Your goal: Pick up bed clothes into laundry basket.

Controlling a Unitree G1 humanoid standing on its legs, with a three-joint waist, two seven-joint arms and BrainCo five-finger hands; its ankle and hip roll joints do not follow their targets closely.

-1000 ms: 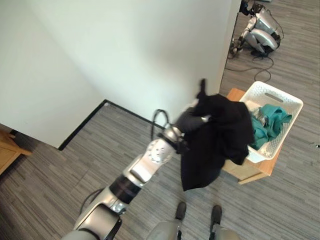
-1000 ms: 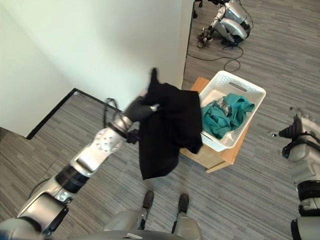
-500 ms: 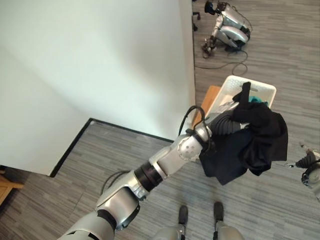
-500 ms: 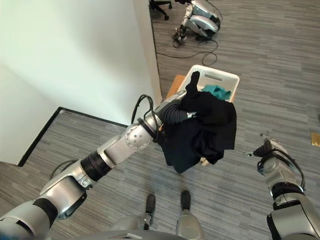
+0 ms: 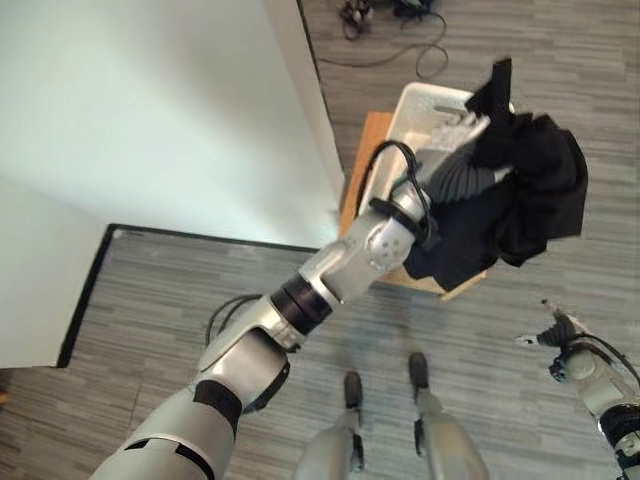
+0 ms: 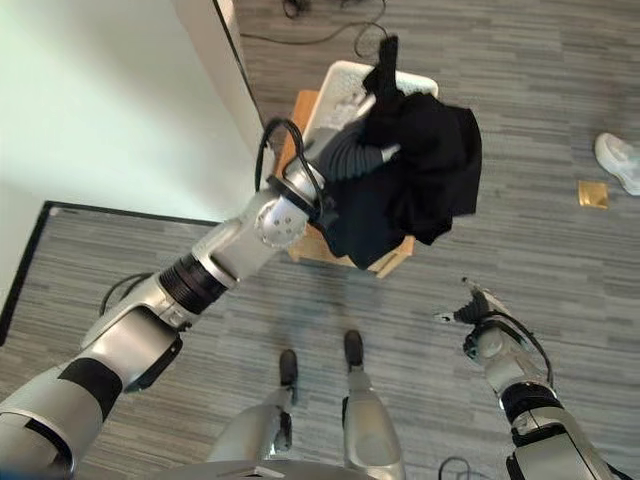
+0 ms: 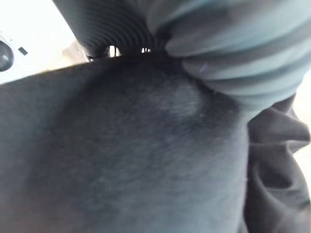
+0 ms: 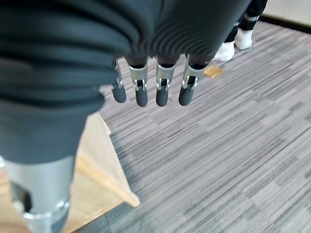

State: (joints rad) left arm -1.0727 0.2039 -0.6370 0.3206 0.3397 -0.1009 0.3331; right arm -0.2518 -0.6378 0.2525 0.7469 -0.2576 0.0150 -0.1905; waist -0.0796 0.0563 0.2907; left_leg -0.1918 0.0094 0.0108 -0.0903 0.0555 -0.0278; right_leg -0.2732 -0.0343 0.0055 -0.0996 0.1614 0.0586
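- Two hands to report: my left hand (image 5: 470, 175) grips the black garment (image 5: 530, 185), holding it up over the white basket (image 5: 425, 100).
- My right hand (image 8: 155, 82) hangs low with fingers straight and loose, holding nothing.
- From the right wrist I see a person's white shoes (image 8: 232, 44); the head views show one shoe (image 6: 618, 160).
- Beneath, the basket sits on a wooden stand (image 5: 365, 170) on grey striped floor (image 5: 150, 290), beside a white wall (image 5: 150, 110).

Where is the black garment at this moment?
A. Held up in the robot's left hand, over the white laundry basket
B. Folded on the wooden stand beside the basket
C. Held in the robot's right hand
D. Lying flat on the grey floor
A: the black garment hangs bunched from the left hand, raised over the white laundry basket, while the right hand hangs low with nothing in it.
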